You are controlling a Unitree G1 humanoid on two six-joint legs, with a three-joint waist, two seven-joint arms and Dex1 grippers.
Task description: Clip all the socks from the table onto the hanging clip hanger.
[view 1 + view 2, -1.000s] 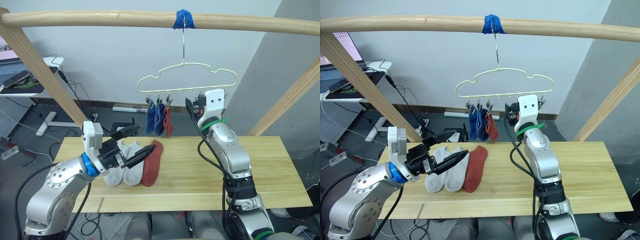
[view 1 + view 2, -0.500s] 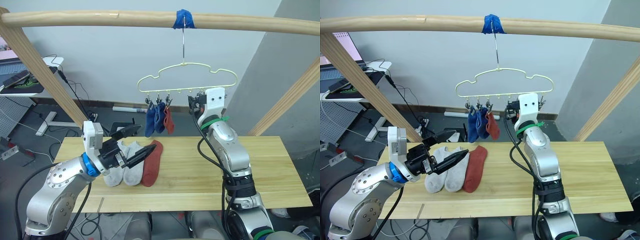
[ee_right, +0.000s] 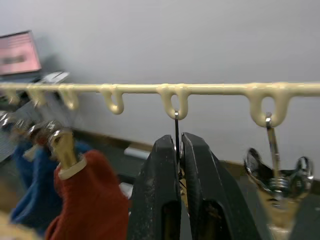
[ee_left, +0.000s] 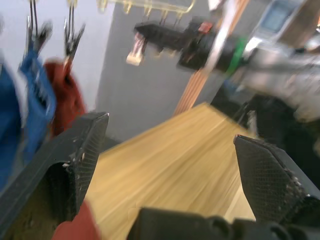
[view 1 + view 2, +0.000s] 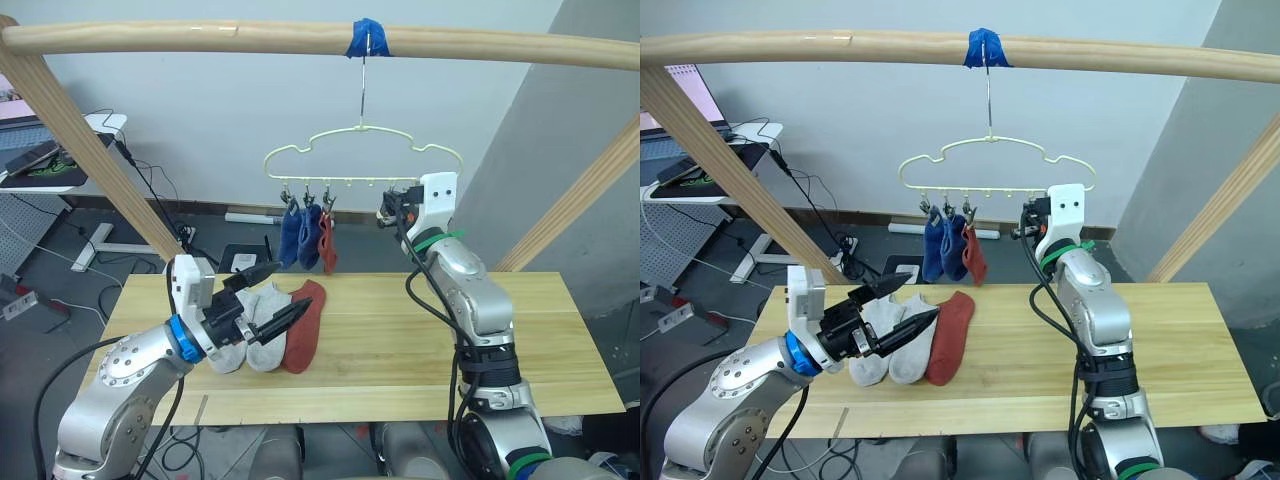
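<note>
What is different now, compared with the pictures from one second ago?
The clip hanger has swung toward the robot's left and tilted, carrying the three clipped socks with it. The right gripper, fingers shut on a clip's wire, has shifted slightly toward the robot's right. The left gripper, open, has sunk a little over the table. Two grey socks and the red sock lie as before.

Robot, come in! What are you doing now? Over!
Right gripper shut on a hanger clip wire. Left gripper open over table socks. Three socks clipped, three left. Nothing blocking.
</note>
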